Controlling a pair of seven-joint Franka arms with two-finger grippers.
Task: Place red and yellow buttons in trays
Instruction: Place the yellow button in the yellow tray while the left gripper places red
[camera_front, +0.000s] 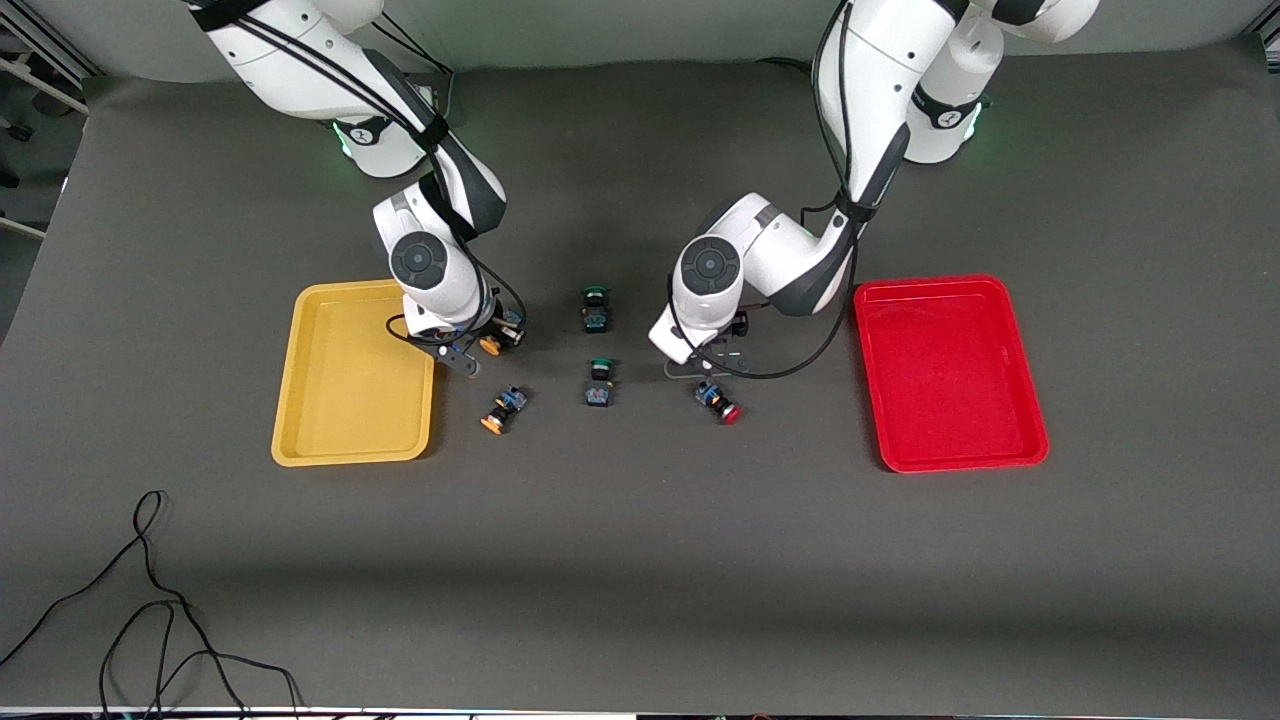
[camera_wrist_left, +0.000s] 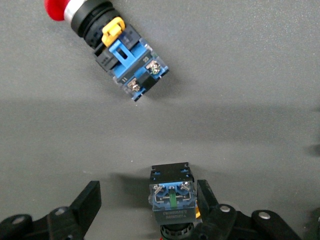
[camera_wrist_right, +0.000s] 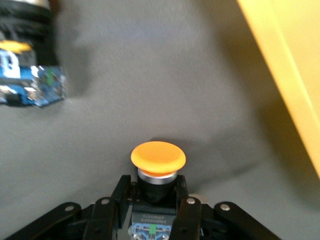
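Note:
My right gripper (camera_front: 478, 350) is shut on a yellow-capped button (camera_wrist_right: 158, 157) beside the yellow tray (camera_front: 350, 372), low over the mat; the tray's rim also shows in the right wrist view (camera_wrist_right: 280, 75). The second yellow button (camera_front: 503, 410) lies nearer the front camera. My left gripper (camera_front: 705, 362) is open and low, its fingers on either side of a dark blue button (camera_wrist_left: 171, 197) whose cap is hidden; one finger (camera_wrist_left: 207, 200) touches it and the other stands well apart. A red-capped button (camera_front: 718, 402) lies just nearer the camera, and also shows in the left wrist view (camera_wrist_left: 117, 50). The red tray (camera_front: 950, 372) is empty.
Two green-capped buttons (camera_front: 596, 308) (camera_front: 600, 383) lie between the grippers in the middle of the mat. A black cable (camera_front: 150, 600) curls on the mat near the front camera, toward the right arm's end.

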